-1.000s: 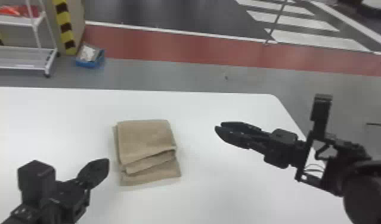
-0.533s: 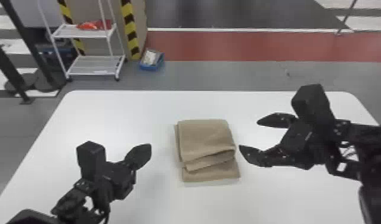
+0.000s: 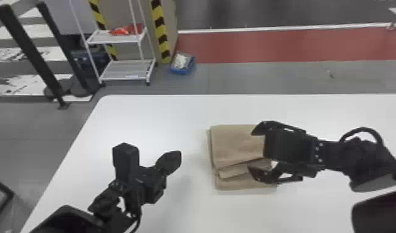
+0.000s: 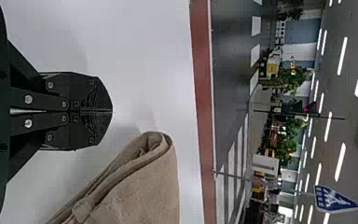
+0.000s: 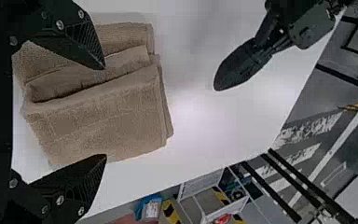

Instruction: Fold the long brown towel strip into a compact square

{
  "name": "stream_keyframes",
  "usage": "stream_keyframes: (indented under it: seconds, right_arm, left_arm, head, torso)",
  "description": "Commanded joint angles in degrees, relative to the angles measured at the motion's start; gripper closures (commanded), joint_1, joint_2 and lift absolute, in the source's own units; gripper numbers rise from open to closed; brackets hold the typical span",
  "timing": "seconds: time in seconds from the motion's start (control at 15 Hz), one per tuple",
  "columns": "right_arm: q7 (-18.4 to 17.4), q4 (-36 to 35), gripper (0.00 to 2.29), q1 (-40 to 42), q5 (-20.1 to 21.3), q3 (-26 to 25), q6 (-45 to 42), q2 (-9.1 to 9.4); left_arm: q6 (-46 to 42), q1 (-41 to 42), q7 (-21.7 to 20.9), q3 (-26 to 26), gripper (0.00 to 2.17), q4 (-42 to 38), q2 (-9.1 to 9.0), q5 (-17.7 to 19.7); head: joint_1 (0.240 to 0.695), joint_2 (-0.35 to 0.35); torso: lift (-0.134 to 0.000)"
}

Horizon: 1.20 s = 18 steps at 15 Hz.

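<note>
The brown towel (image 3: 234, 145) lies folded into a layered, roughly square stack on the white table, its folded edges toward the front. My right gripper (image 3: 254, 151) is spread open over the towel's right side and hides part of it. In the right wrist view, the towel (image 5: 107, 116) shows between and beyond the parted fingers of my right gripper (image 5: 105, 112). Left of the towel, apart from it, is my left gripper (image 3: 175, 161). The left wrist view has the left gripper (image 4: 112, 111) shut and holding nothing, beside the towel (image 4: 144, 191).
The white table (image 3: 150, 114) extends around the towel. On the floor beyond its far edge stand a white shelf rack (image 3: 125, 68) and a small blue bin (image 3: 182, 63). Dark posts (image 3: 29, 46) rise past the table's left side.
The head view has swung left. My right gripper has moved from beside the towel to over its right side, its fingers having spread. The left gripper keeps about its place left of the towel.
</note>
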Motion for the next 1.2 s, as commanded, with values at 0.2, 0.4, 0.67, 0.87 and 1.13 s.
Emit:
stream_keyframes:
  seconds: [0.2,0.4,0.67,0.87,1.13]
  right_arm:
    - [1.3,7.5,0.35,-3.0,7.1,4.2,-1.5,0.32]
    - [0.8,9.1,0.41,-3.6,8.4,4.7,-0.6,0.32]
    - [1.1,10.9,0.5,-3.9,9.9,4.8,-0.5,2.08]
    - [0.8,10.9,0.51,-3.9,11.1,5.4,-0.1,2.87]
    - [0.9,11.0,0.61,-3.9,11.8,5.2,0.6,3.57]
  left_arm:
    - [0.1,0.2,-0.1,0.6,1.19,-0.7,0.2,0.2]
    - [0.3,0.2,-0.1,0.4,1.19,-1.1,0.11,0.2]
    - [0.1,0.7,-0.1,0.5,1.19,-1.4,0.11,0.2]
    - [0.1,1.1,-0.2,0.6,1.19,-1.6,0.2,0.2]
    - [0.1,1.3,-0.3,0.6,1.19,-2.1,0.2,0.2]
  head:
    - [0.695,0.149]
    - [0.695,0.138]
    - [0.695,0.125]
    - [0.695,0.132]
    - [0.695,0.136]
  torso:
    - [-0.124]
    - [-0.124]
    - [-0.124]
    - [-0.124]
    - [-0.124]
